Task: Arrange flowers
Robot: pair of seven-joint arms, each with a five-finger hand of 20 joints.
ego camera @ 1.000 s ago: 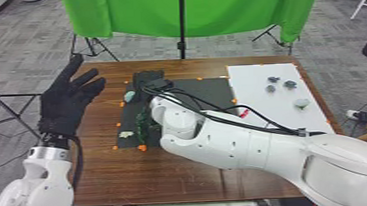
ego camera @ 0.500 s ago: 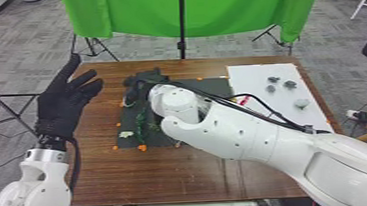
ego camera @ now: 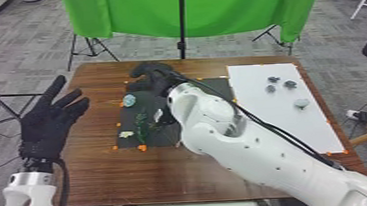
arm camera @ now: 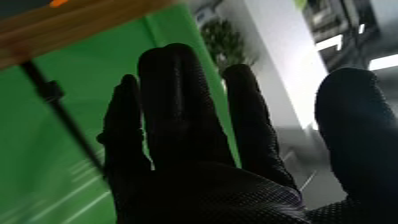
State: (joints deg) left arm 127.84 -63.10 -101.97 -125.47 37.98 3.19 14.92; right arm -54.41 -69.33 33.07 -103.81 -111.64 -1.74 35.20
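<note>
In the head view my right hand [ego camera: 152, 78] is over the back of the dark mat [ego camera: 128, 135], its arm crossing from the right. The right wrist view has my right hand [arm camera: 187, 145] open, fingers straight and nothing held. My left hand [ego camera: 49, 122] is open above the table's left side. A pale blue flower [ego camera: 129, 100] lies on the mat just left and in front of my right hand. Green stems [ego camera: 143, 128] and a small whitish flower [ego camera: 126, 134] lie nearer the front. On the white sheet [ego camera: 259, 87] rest small grey-blue flowers [ego camera: 290, 84] and a pale flower [ego camera: 301, 103].
The brown table [ego camera: 156, 177] has orange markers along the mat and sheet, such as one marker [ego camera: 142, 148] at the mat's front. Behind the table stand a green cloth [ego camera: 194, 15] and a black pole [ego camera: 182, 46]. My right forearm covers part of the mat.
My right hand has lifted and turned, and its arm has swung right, uncovering the pale blue flower and part of the mat. My left hand has moved left and toward the front.
</note>
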